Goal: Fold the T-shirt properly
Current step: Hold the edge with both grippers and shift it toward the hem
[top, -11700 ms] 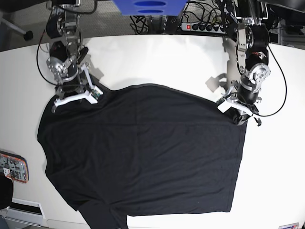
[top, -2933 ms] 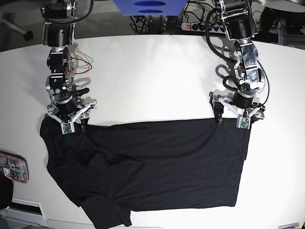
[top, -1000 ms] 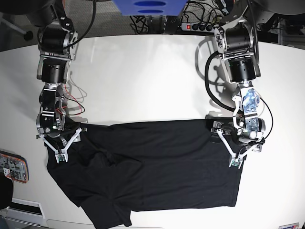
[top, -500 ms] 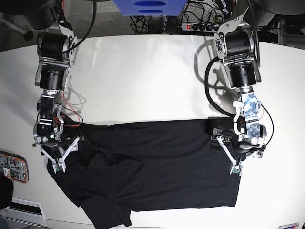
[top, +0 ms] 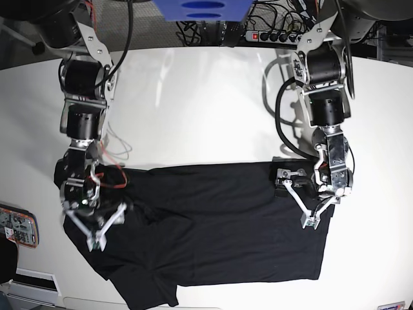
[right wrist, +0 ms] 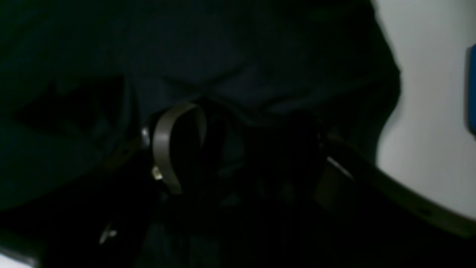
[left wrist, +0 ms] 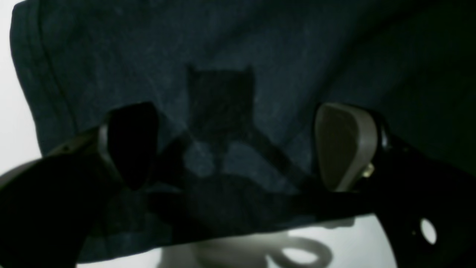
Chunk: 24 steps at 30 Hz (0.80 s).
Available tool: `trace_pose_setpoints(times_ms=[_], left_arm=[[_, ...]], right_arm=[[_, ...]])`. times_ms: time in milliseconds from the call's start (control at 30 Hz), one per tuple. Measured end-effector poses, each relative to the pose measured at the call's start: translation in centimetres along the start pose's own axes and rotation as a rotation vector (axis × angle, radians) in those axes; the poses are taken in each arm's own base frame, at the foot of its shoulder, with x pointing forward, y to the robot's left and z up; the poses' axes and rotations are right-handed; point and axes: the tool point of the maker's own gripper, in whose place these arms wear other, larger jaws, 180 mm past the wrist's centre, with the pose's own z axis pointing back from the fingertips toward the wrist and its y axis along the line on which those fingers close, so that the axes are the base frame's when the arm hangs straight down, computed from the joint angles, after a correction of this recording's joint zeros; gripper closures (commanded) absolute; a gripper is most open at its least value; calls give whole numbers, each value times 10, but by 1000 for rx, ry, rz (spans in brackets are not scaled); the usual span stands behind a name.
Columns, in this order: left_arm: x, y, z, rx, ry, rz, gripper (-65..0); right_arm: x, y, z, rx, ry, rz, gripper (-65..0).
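Currently the T-shirt (top: 219, 223) is lying flat on the white table (top: 193, 103), folded over so its upper edge is running straight between the two arms, with a rumpled sleeve area bunching toward the right gripper's side.

The left gripper (top: 298, 201) is hovering over the shirt's upper corner, its two fingers spread wide apart. From the left wrist view, both fingers (left wrist: 344, 147) are standing well apart with only flat cloth (left wrist: 230, 74) showing between them and nothing pinched; the cloth's hem and a strip of bare table are lying just below and to one side of the gripper. It is released.

The right gripper (top: 95, 227) is sitting over the opposite end of the shirt, jaws also parted. The right wrist view is very dark: one pale finger (right wrist: 167, 149) is showing against the black cloth (right wrist: 223, 56), and whether any fabric is caught between the fingers cannot be told.

Beyond the right gripper, an orange-edged device (top: 18, 226) is resting at the table's edge. Behind both arms, a power strip (top: 274, 37) is lying beyond the table.
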Motion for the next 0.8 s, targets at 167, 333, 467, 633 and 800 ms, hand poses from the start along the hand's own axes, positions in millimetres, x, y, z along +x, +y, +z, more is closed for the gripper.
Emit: trace_pose_setpoints(times_ms=[167, 333, 467, 633, 800], left_arm=[[-8, 0, -2, 3, -30, 0, -650], [-18, -1, -4, -4, -35, 6, -650], [-19, -2, -4, -4, -30, 4, -650], [-21, -3, -4, -5, -34, 4, -650], [-25, -4, -5, -7, -49, 7, -650]], right_arm=[[-34, 9, -17, 34, 52, -22, -373], [-39, 7, -27, 53, -10, -106, -373], [-47, 8, -28, 49, -43, -116, -373], [-56, 8, -27, 49, -67, -121, -373], [-69, 6, -20, 36, -94, -117, -373]])
